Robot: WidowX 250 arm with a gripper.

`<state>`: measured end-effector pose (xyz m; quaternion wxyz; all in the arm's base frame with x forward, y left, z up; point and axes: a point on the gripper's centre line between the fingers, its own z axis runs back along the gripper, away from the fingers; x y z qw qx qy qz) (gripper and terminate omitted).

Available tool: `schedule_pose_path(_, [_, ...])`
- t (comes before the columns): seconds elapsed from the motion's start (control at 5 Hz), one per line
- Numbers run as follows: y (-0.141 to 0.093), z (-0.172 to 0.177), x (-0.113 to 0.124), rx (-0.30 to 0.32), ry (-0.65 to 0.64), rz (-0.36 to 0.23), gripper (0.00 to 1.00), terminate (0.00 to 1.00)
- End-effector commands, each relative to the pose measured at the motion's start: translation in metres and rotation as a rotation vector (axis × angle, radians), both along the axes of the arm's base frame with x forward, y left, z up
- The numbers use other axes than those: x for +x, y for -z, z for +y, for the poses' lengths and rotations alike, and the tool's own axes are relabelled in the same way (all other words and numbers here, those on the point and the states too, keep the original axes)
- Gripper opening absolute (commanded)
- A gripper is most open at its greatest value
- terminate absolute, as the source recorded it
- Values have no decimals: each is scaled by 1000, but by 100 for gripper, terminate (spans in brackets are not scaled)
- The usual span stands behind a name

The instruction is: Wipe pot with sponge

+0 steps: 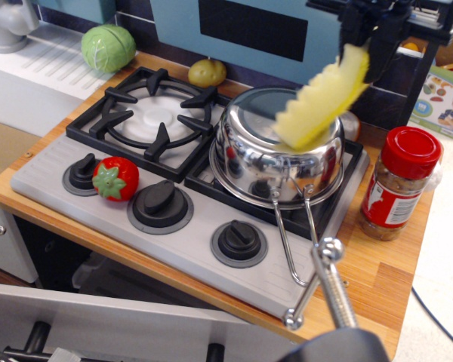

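The pot [279, 154] sits on the stove's [98, 181] front-right burner, its long wire handle pointing toward the bench's [377, 264] near edge. The gripper [370, 41] hangs above the pot's far-right rim, jaws clamped on the top end of the sponge [322, 98]. The sponge's long axis slants down and to the left from the jaws, wavy edge facing up and left, and its lower end is just over the pot's upturned base, apparently touching or nearly touching it. The pot therefore lies below and left of the jaws, so a wiping stroke would probably sweep the sponge leftward over the outside of the base. A red-lidded spice jar [400, 185] stands right of the pot.
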<state>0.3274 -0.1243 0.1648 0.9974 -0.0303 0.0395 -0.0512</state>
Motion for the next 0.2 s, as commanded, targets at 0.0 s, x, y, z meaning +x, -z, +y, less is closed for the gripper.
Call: schedule_pose_path(0.0, [-42, 8, -1, -78, -34, -55, 0, 100])
